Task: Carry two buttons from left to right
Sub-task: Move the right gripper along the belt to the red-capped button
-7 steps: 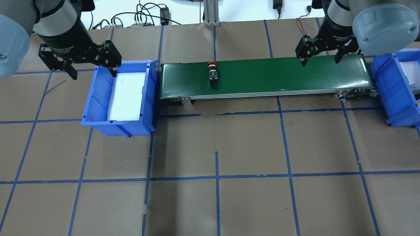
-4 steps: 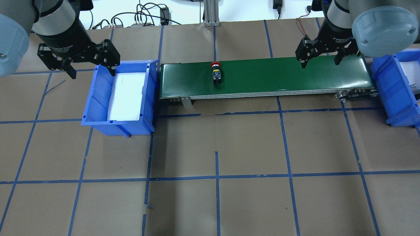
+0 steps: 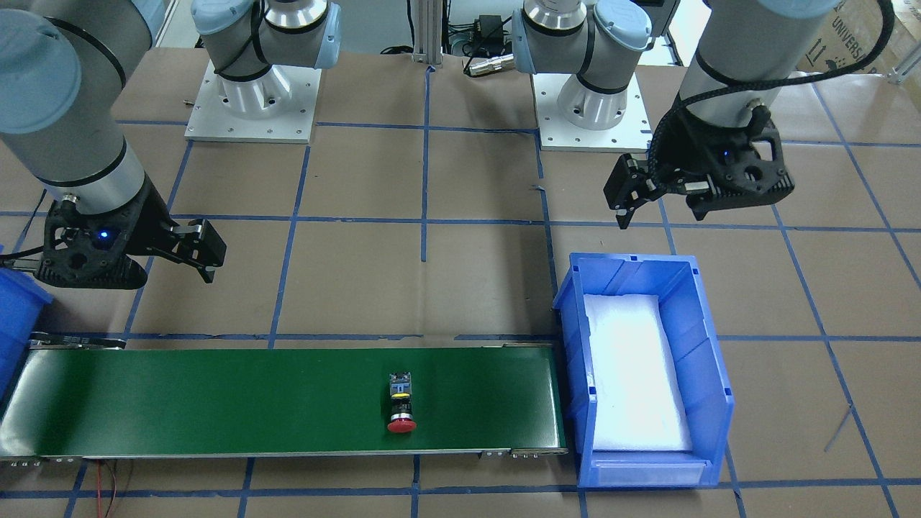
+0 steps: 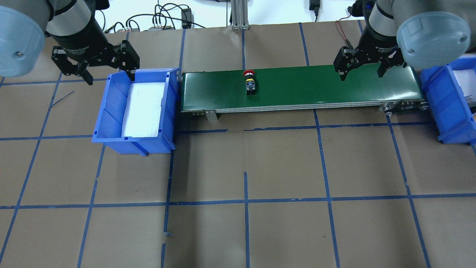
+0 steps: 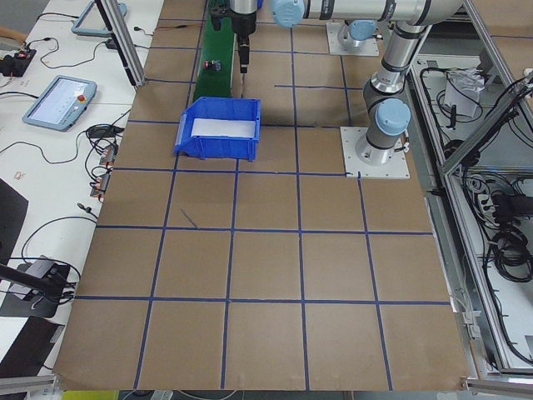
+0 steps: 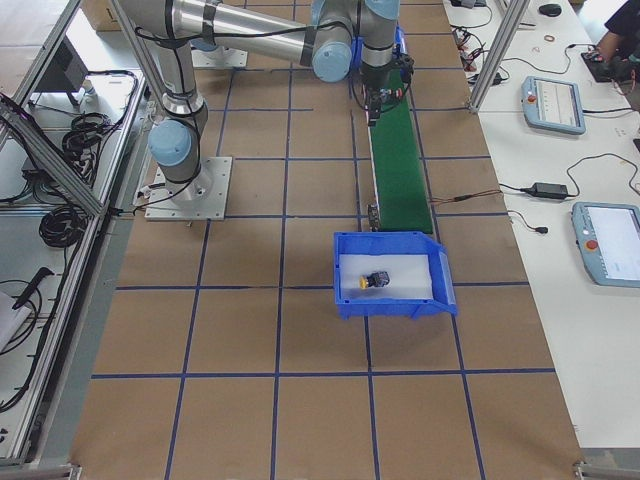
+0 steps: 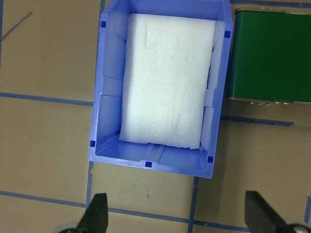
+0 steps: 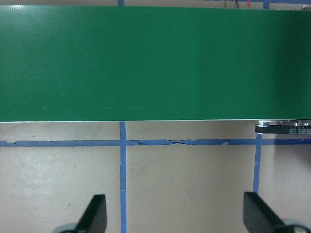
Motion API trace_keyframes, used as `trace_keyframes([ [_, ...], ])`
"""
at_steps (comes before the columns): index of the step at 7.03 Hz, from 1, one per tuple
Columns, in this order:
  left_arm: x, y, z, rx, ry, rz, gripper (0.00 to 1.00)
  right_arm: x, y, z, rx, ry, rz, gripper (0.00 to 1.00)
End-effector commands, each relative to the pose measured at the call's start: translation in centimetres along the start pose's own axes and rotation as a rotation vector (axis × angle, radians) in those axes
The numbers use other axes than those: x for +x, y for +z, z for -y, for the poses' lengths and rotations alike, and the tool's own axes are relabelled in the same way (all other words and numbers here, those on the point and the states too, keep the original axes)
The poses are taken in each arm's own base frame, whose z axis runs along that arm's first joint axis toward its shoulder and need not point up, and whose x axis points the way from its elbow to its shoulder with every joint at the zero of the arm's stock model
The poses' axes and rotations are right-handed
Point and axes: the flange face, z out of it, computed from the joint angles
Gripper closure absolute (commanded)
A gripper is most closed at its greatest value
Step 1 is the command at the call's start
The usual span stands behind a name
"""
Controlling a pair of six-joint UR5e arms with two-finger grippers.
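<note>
- Red button point(image 4: 249, 80) is laid crosswise on the conveyor belt point(image 4: 316, 87), left of the nearer right gripper point(image 4: 361, 77)
- That gripper and the left gripper point(image 4: 111, 81) are seen spread wide — empty

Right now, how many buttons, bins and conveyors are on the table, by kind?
Buttons: 2 (red button on the conveyor belt, yellow-capped button in the right bin)
Blue bins: 2 (left bin, right bin)
Conveyor belt: 1
Total: 5

Red-cap btn point(image 4: 249, 82) lies sideways on green belt point(image 4: 316, 87); yellow-cap btn point(image 6: 376, 281) in R blue bin point(image 6: 395, 308).
</note>
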Motion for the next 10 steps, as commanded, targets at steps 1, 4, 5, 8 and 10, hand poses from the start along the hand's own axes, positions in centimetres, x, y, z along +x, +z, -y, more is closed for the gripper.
trace_keyframes([
  [1,3.0,-2.0,-2.5,-0.040,0.080,-0.116,0.00,-7.0,2.0,2.2,0.051,0.018,0.001,0.00],
  [4,-1.6,-4.2,-4.3,-0.072,0.123,-0.014,0.00,-14.7,5.0,5.9,0.050,0.085,0.027,0.00],
  [5,-4.0,-3.5,-3.4,-0.086,0.078,-0.014,0.00,-15.9,6.1,6.3,0.048,0.082,0.081,0.00],
  [8,-4.8,-2.7,-3.0,-0.101,0.059,-0.018,0.00,-18.7,9.9,7.1,0.033,0.124,0.109,0.02],
  [10,-4.6,-3.2,-3.0,-0.088,0.048,-0.015,0.00,-19.2,11.9,7.8,0.037,0.124,0.111,0.02],
])
